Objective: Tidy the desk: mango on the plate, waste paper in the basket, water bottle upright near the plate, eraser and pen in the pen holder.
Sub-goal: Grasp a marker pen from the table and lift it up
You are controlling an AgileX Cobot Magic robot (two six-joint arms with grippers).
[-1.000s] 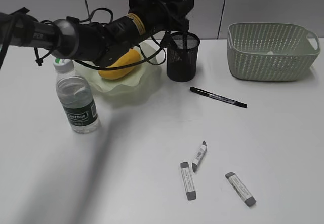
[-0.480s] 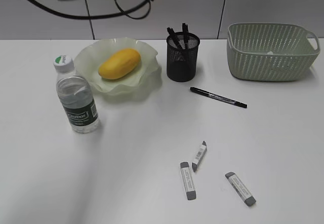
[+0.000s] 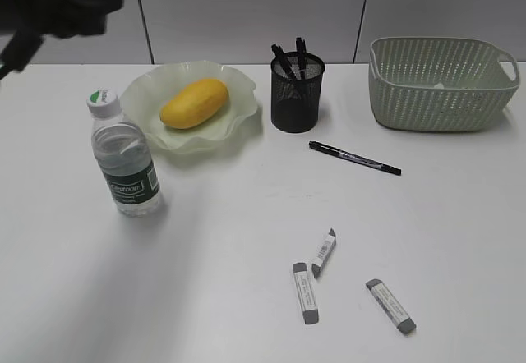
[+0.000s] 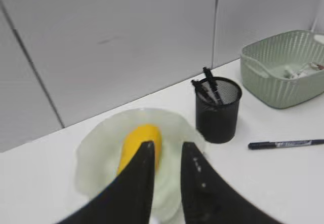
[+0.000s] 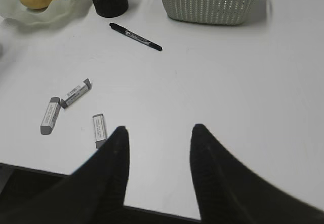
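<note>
Left gripper (image 4: 163,155) hanging high up to the left of the plate, nothing between its fingers.

Its two black fingers (image 4: 135,183) stand a little apart with a narrow gap showing, and just behind them the yellow mango (image 4: 139,143) lies on the pale green plate (image 4: 96,153). To the right stands the black mesh pen holder (image 4: 217,115) with dark pens poking out, a loose black pen (image 4: 286,144) lies on the white desk (image 4: 263,183) beside it, and the green basket (image 4: 283,72) sits at the far right with some paper in it.
</note>
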